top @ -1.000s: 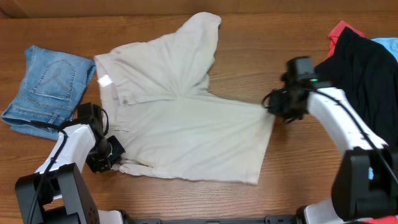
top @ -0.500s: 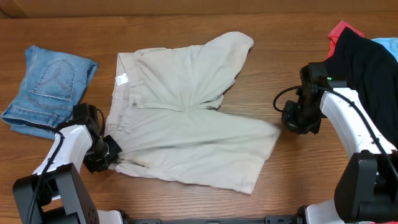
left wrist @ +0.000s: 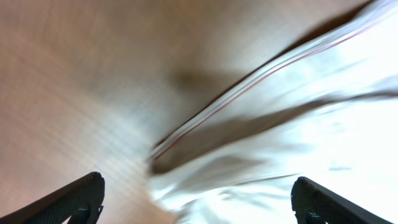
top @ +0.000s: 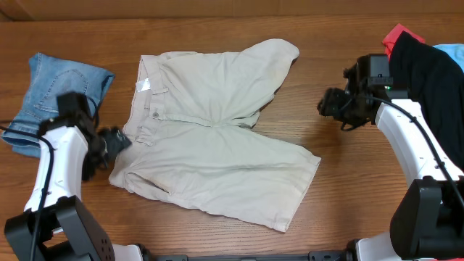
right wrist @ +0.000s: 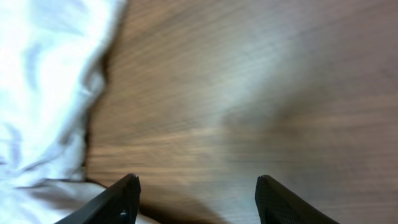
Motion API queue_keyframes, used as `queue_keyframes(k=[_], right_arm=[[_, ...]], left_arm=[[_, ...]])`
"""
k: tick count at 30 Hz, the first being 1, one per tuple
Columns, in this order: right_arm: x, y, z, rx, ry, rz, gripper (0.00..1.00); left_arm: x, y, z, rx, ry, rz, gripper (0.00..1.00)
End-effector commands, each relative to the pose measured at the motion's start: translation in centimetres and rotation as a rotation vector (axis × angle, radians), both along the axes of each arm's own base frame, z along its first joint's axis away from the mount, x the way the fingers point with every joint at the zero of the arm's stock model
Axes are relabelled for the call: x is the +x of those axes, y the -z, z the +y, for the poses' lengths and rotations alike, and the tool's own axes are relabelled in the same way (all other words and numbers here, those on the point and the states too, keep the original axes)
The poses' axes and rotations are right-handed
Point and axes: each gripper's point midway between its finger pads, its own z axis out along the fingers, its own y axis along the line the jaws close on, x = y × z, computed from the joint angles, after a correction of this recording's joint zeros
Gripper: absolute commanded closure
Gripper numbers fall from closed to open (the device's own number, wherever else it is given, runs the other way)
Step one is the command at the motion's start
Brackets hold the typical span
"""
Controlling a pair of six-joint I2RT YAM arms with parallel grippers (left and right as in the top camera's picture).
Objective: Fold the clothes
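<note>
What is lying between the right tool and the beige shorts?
Nothing: only a bare stretch of the wooden table separates the right tool from the beige shorts. The overhead view shows it, and the right wrist view agrees.

The brown wooden table [top: 341, 188] carried pale khaki shorts [top: 217, 152] spread flat near its middle, waistband to the left and legs reaching right. Folded blue jeans [top: 58, 94] lay to their left, not touching them. At the right edge lay a heaped black garment [top: 435, 80], with a red garment [top: 397, 35] and a light blue garment [top: 451, 52] showing beside it.
</note>
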Motion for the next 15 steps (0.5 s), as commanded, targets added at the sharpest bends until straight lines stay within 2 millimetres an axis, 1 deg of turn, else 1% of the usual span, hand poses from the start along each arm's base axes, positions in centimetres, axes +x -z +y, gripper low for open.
queue_keyframes(k=[1, 3, 5, 7, 11, 13, 15], right_arm=[[1.7, -1.8, 2.1, 0.076, -0.093, -0.090, 0.36], [2.2, -1.3, 2.7, 0.076, -0.106, -0.097, 0.35], [2.7, -0.6, 3.3, 0.076, -0.121, -0.100, 0.35], [3.4, 0.2, 3.9, 0.076, -0.136, -0.109, 0.35], [5.7, 2.1, 5.0, 0.078, -0.158, -0.155, 0.33], [6.8, 2.8, 5.5, 0.078, -0.168, -0.181, 0.32], [7.8, 3.7, 6.2, 0.085, -0.177, -0.205, 0.28]], left_arm=[[5.0, -3.6, -2.4, -0.091, 0.116, -0.181, 0.04], [6.6, -4.9, -2.9, -0.086, 0.144, -0.240, 0.04], [8.3, -5.7, -3.4, -0.070, 0.173, -0.302, 0.05], [10.0, -6.3, -4.4, -0.050, 0.228, -0.363, 0.08], [14.0, -7.8, -7.5, 0.021, 0.444, -0.506, 0.07], [15.4, -7.6, -9.0, 0.043, 0.510, -0.537, 0.06], [16.4, -6.5, -10.0, 0.043, 0.530, -0.538, 0.06]])
